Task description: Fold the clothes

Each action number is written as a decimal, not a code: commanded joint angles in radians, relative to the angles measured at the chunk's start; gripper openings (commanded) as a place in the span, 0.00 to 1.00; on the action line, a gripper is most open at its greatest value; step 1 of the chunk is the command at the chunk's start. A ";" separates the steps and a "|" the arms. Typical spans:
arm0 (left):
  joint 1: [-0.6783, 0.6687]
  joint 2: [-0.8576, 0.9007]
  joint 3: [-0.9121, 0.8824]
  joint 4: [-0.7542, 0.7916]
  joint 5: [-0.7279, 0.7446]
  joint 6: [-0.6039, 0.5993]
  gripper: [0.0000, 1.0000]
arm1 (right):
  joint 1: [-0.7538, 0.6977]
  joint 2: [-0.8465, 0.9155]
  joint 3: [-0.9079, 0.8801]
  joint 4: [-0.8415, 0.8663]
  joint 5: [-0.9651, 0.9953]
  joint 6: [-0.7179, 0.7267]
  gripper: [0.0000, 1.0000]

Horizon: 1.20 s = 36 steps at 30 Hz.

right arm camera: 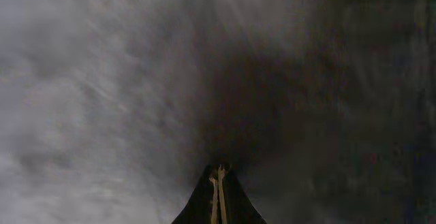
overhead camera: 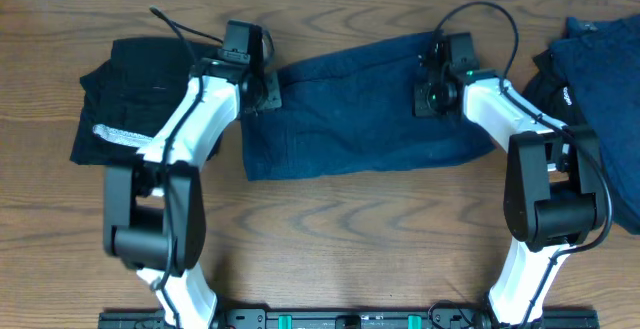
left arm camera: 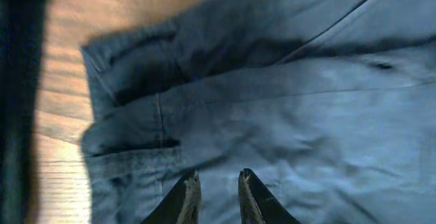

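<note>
A navy blue garment point(overhead camera: 370, 109) of the clothes lies spread flat across the middle of the table. My left gripper point(overhead camera: 262, 91) hovers over its left end, near a seamed, folded edge point(left arm camera: 136, 149). Its fingers point(left arm camera: 187, 197) stand a narrow gap apart, and only flat cloth shows between them. My right gripper point(overhead camera: 432, 94) is down on the upper right part of the same garment. In the right wrist view my right gripper point(right arm camera: 218, 169) is shut, its pads pressed together against blurred dark cloth point(right arm camera: 102, 81); nothing shows between them.
A black garment point(overhead camera: 130, 94) with a whitish band point(overhead camera: 115, 134) lies at the left. A pile of navy point(overhead camera: 605, 79) and black cloth with a small white mark point(overhead camera: 566, 96) sits at the right edge. Bare wood table point(overhead camera: 350, 229) runs along the front.
</note>
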<state>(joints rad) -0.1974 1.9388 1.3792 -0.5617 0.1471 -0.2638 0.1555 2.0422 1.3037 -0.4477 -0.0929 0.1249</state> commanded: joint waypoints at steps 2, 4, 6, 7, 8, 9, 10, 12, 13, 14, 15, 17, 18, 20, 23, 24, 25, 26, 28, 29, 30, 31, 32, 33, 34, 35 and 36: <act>0.000 0.050 0.013 -0.029 0.024 0.008 0.22 | -0.019 0.006 -0.019 -0.032 0.080 -0.002 0.01; 0.000 0.055 0.013 -0.058 0.069 0.008 0.22 | -0.031 0.006 -0.019 -0.089 0.117 0.020 0.01; 0.000 0.055 0.013 -0.086 0.088 0.007 0.22 | -0.048 0.006 -0.019 -0.154 0.135 0.046 0.01; -0.001 0.055 0.013 -0.101 0.093 0.008 0.22 | -0.060 0.006 -0.019 -0.192 0.135 0.061 0.01; -0.001 0.055 0.013 -0.117 0.097 0.007 0.22 | -0.073 0.006 -0.019 -0.228 0.134 0.082 0.01; -0.001 0.055 0.013 -0.142 0.097 0.007 0.21 | -0.089 0.006 -0.019 -0.277 0.134 0.112 0.01; -0.003 0.055 0.013 -0.161 0.097 0.007 0.21 | -0.102 0.006 -0.019 -0.313 0.134 0.130 0.01; -0.005 0.055 0.013 -0.201 0.097 0.007 0.20 | -0.123 0.006 -0.019 -0.377 0.134 0.143 0.01; -0.009 0.055 0.013 -0.230 0.097 0.007 0.19 | -0.137 0.006 -0.019 -0.419 0.134 0.144 0.01; -0.012 0.055 0.013 -0.247 0.097 0.007 0.19 | -0.146 0.006 -0.019 -0.450 0.134 0.144 0.01; -0.016 0.055 0.013 -0.266 0.097 0.007 0.19 | -0.152 0.006 -0.019 -0.475 0.134 0.145 0.01; -0.027 0.055 0.013 -0.305 0.097 0.007 0.11 | -0.161 0.006 -0.019 -0.520 0.134 0.160 0.01; -0.033 0.055 0.013 -0.322 0.097 0.007 0.09 | -0.163 0.006 -0.019 -0.535 0.130 0.160 0.01; -0.048 0.055 0.013 -0.357 0.097 0.008 0.06 | -0.164 0.003 -0.019 -0.555 0.130 0.160 0.01; -0.066 0.036 0.013 -0.381 0.096 0.008 0.06 | -0.164 -0.015 -0.012 -0.558 0.126 0.157 0.01; -0.071 0.017 0.013 -0.380 0.096 0.008 0.07 | -0.164 -0.029 -0.002 -0.558 0.126 0.144 0.01; -0.074 -0.005 0.014 -0.376 0.096 0.008 0.06 | -0.164 -0.043 0.011 -0.557 0.125 0.130 0.01; -0.076 -0.030 0.018 -0.369 0.096 0.008 0.06 | -0.164 -0.061 0.030 -0.558 0.121 0.113 0.01; -0.077 -0.090 0.029 -0.345 0.096 0.008 0.06 | -0.164 -0.098 0.072 -0.563 0.120 0.097 0.02; -0.077 -0.121 0.035 -0.327 0.096 0.008 0.06 | -0.164 -0.117 0.095 -0.563 0.123 0.095 0.03; -0.077 -0.153 0.041 -0.308 0.095 0.008 0.07 | -0.164 -0.135 0.117 -0.558 0.123 0.095 0.09; -0.074 -0.188 0.049 -0.288 0.092 0.008 0.08 | -0.164 -0.157 0.144 -0.550 0.123 0.095 0.13; -0.072 -0.214 0.057 -0.276 0.082 0.008 0.11 | -0.164 -0.173 0.168 -0.546 0.122 0.095 0.15; -0.070 -0.238 0.065 -0.269 0.063 0.008 0.13 | -0.164 -0.190 0.195 -0.547 0.114 0.093 0.24; -0.066 -0.261 0.071 -0.263 0.038 0.008 0.15 | -0.163 -0.207 0.227 -0.546 0.082 0.055 0.26; -0.060 -0.281 0.077 -0.261 0.010 0.008 0.16 | -0.161 -0.219 0.253 -0.538 0.025 -0.027 0.31; -0.052 -0.302 0.080 -0.261 -0.023 0.008 0.17 | -0.161 -0.224 0.287 -0.535 -0.058 -0.131 0.39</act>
<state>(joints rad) -0.2703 1.6901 1.4334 -0.8200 0.2089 -0.2604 -0.0017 1.8828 1.5043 -0.9863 -0.0124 0.1867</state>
